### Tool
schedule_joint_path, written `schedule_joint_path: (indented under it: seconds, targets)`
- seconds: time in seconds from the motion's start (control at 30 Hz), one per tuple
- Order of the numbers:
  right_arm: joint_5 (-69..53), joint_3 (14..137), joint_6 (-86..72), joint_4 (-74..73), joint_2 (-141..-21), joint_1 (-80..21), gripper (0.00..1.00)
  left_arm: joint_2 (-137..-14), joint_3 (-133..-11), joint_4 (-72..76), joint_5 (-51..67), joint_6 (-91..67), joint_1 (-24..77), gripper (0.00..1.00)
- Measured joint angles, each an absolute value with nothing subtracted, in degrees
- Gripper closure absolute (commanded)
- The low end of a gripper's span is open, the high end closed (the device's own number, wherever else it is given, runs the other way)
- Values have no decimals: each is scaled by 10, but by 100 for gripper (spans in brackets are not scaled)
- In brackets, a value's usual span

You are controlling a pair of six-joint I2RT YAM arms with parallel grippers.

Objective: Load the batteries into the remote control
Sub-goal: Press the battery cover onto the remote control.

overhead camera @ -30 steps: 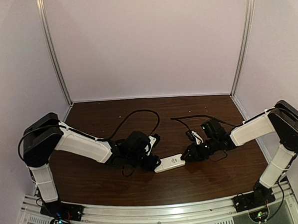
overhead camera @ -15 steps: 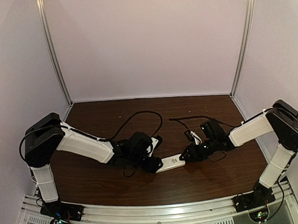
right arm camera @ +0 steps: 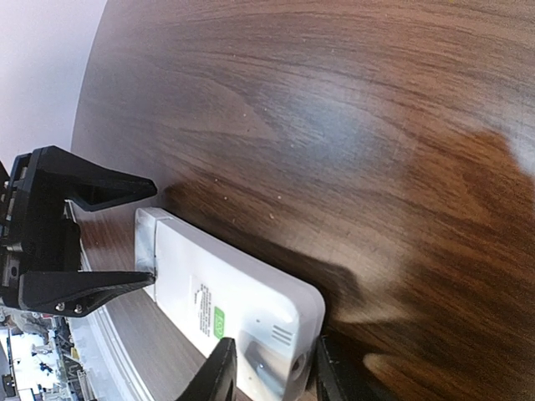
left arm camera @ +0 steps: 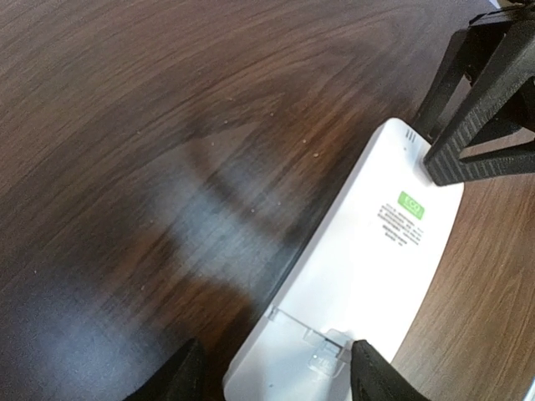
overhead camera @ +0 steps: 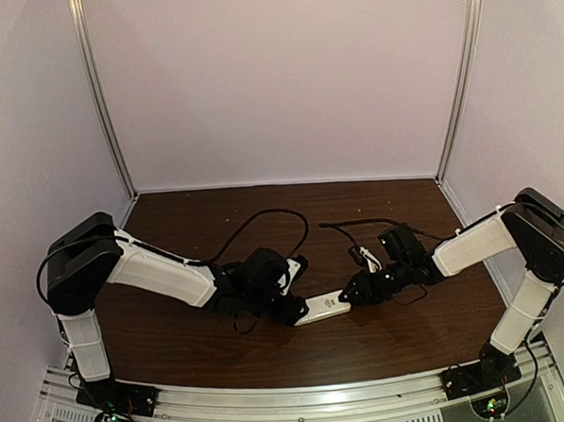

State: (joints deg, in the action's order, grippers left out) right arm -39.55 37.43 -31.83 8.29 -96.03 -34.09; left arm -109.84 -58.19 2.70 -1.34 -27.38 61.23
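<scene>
The remote control lies back up on the dark wooden table, showing its plain white back and a small green label. My right gripper is shut on its right end, one finger over its back, the other just past its end. My left gripper stands open astride the other end, where a seam and latch cross the back. Its left finger is a little clear of the remote. No batteries show clearly. A tiny pale and reddish item lies by the right wrist, too small to identify.
Black cables loop over the table behind both wrists. Pale walls with metal corner posts close in the back and sides. A metal rail with the arm bases runs along the near edge.
My left gripper has moved only slightly and was already astride the remote's left end. The right gripper and remote have hardly moved.
</scene>
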Motion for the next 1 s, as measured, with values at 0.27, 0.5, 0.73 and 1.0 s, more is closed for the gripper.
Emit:
schedule_joint_path:
  seconds: [0.27, 0.5, 0.73, 1.0]
  targets:
    - [-396, 374, -319, 83, -960, -341, 67, -1097, -584, 25, -11, -276, 612, 44]
    - [-396, 373, -319, 85, -960, -342, 68, -1097, -585, 23, -12, -276, 615, 42]
    - [-396, 373, -324, 85, -960, -342, 70, -1097, -587, 21, -10, -280, 615, 47]
    - [-396, 372, -330, 85, -960, -343, 71, -1097, -588, 24, -10, -291, 615, 53]
